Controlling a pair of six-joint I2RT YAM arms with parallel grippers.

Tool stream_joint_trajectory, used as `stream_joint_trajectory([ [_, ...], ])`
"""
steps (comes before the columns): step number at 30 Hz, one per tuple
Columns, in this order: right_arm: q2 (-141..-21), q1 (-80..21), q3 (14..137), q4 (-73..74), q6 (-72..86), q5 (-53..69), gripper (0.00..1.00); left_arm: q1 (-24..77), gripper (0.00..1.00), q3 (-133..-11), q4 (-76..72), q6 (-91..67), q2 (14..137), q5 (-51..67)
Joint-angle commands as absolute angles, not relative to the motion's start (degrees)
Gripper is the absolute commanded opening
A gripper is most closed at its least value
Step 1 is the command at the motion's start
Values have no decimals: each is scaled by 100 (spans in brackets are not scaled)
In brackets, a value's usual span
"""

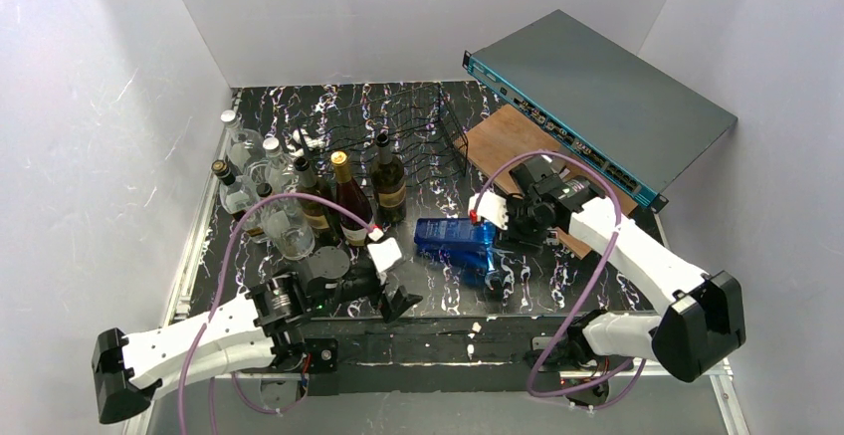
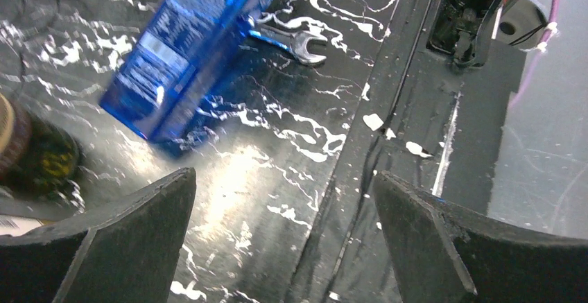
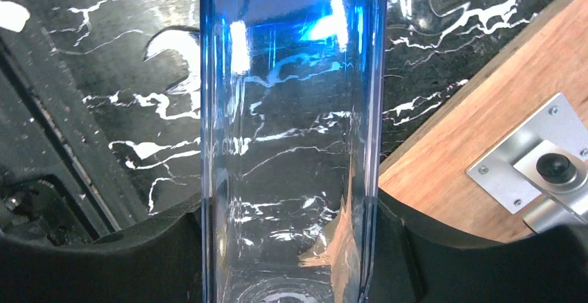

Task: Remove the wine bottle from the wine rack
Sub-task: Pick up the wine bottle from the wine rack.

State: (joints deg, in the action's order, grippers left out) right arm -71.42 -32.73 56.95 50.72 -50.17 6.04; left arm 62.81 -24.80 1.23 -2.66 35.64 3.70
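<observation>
Robot lab test cell — plain white walls (image 1: 398, 17) box in marbled table (image 1: 299, 107); left arm (image 1: 199, 340), right arm (image 1: 637, 256) bolted on.

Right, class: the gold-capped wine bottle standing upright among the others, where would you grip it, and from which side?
Likely its neck, from the near side: the gold-capped bottle stands upright, neighbouring bottles crowd its body left and right, the neck rises clear.

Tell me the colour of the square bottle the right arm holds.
The square glass bottle is clear blue, best in right wrist view.
</observation>
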Motion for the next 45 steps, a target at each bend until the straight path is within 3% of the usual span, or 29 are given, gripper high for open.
stream_joint_trajectory([
  [1,-6731,-3278,6124,5484,-5796,1179,1,6403,99,-2921,-358,894,3994,490],
  [10,-6456,-3309,6240,5873,-6340,1871,1,6623,99,-3138,-1431,2037,5263,379],
  [27,-6268,-3454,6074,5753,-6227,2547,1,6483,99,-3352,-3633,1825,7468,109],
  [37,-6229,-3468,6082,5654,-6164,2889,1,5911,99,-3372,-3932,1052,7892,1820],
  [45,-6270,-3471,6126,5618,-6167,3069,1,5741,99,-3529,-3981,800,8317,2301],
])
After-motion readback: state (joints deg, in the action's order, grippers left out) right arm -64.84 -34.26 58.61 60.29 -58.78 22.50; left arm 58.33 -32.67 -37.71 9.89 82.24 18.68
